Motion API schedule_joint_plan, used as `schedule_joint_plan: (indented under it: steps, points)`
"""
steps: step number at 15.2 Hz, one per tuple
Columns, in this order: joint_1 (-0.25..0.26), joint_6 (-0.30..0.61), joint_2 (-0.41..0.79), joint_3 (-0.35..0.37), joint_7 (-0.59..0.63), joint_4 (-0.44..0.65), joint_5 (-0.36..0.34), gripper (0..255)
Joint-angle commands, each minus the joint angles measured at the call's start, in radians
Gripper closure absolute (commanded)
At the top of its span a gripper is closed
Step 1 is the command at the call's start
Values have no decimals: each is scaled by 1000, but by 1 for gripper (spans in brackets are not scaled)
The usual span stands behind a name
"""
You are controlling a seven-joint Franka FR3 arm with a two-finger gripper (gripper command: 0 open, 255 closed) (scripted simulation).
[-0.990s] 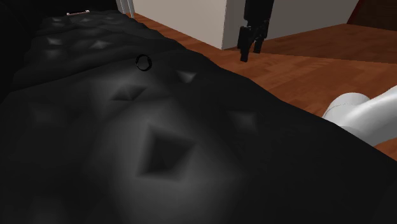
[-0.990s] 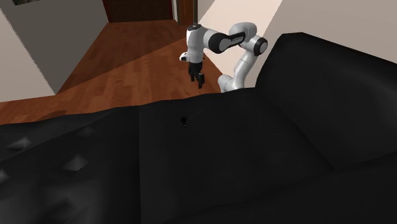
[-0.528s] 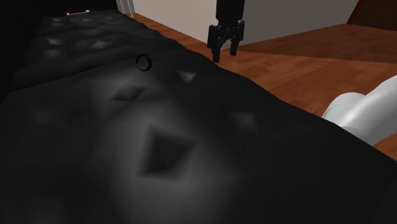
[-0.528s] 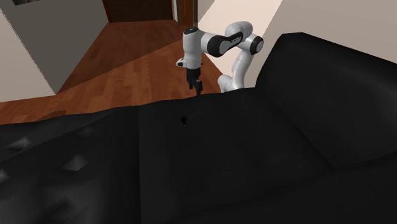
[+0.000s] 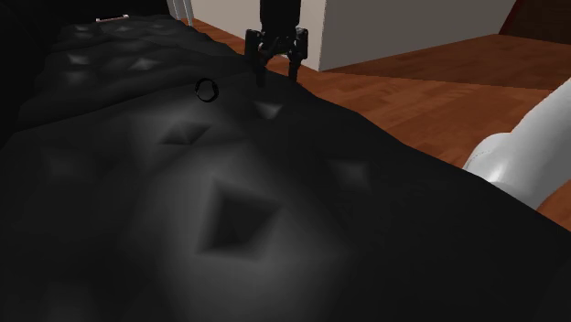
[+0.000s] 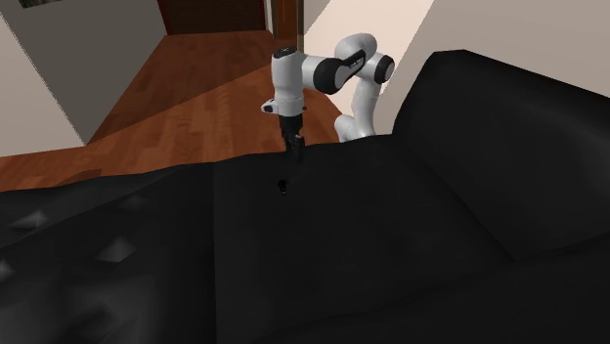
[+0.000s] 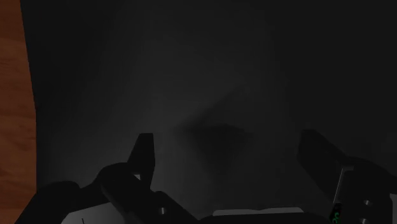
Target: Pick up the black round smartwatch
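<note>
1. Shoulder view: The black round smartwatch [image 5: 208,90] lies on a black tufted sofa [image 5: 229,220], near the sofa's far edge, and reads as a small dark ring on the upholstery. The end effector [image 5: 275,75] hangs near the smartwatch, towards the shoulder view's right of it and apart from it. It points down over the sofa's edge. Its two fingers [image 5: 259,73] stand clearly apart, with nothing between them. Beyond the smartwatch, past the sofa's edge, there is a reddish wooden floor [image 5: 412,91] and a white wall [image 5: 403,27]. A white link of the arm [image 5: 526,155] curves in far to the shoulder view's right of the smartwatch.

2. Second exterior view: The smartwatch [image 6: 283,185] is a small dark speck on the sofa [image 6: 391,244], close to the edge that borders the wooden floor [image 6: 186,98]. The end effector [image 6: 293,149] points straight down, just above the smartwatch in the picture and not touching it. The white arm [image 6: 332,70] bends behind it. Here the fingers are seen edge-on, so their gap cannot be read.

3. Wrist view: The end effector [image 7: 229,153] is spread wide and holds nothing. One finger [image 7: 143,153] stands well away from its partner. Between them is dark sofa upholstery with a shallow tuft dimple [image 7: 210,133]. A strip of wooden floor [image 7: 13,95] runs beside the sofa.
</note>
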Motion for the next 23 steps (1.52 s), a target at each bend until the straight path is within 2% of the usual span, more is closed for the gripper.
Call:
schedule_joint_plan:
  steps: [1, 7, 11, 18, 20, 21, 23]
  points:
    - [7, 6, 63, 25, 51, 70, -1, 0]
    - [42, 9, 282, 83, 191, 322, -43, 0]
    - [89, -18, 447, 107, 280, 534, -94, 0]
    - [79, 88, 413, 103, 261, 395, -79, 0]
    - [78, 96, 411, 102, 259, 384, -77, 0]
    - [78, 97, 411, 102, 260, 384, -78, 255]
    - [78, 98, 410, 102, 259, 382, -77, 255]
